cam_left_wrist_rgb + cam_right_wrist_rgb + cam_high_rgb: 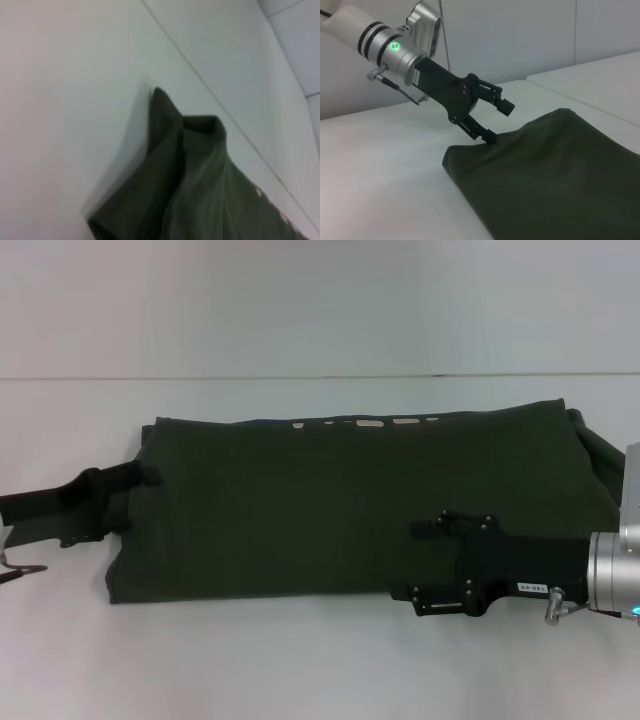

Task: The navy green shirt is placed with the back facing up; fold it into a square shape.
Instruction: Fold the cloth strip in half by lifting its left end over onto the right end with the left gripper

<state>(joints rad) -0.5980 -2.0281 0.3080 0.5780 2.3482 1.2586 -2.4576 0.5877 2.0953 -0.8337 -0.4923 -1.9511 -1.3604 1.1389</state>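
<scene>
The navy green shirt (320, 510) lies plain side up on the white table, folded into a long band running left to right. A strip of cream lettering (370, 424) peeks out along its far edge. My left gripper (128, 495) is at the shirt's left end. The right wrist view shows this left gripper (499, 121) open, its lower finger (487, 135) touching the cloth edge near a corner. My right gripper (405, 560) hovers open over the shirt's near right part, holding nothing. The left wrist view shows only a bunched corner of the shirt (200, 190).
The white table (300, 660) extends beyond the shirt on every side. A thin seam (300, 377) crosses it behind the shirt. My right arm's silver wrist (615, 575) sits at the right edge of the head view.
</scene>
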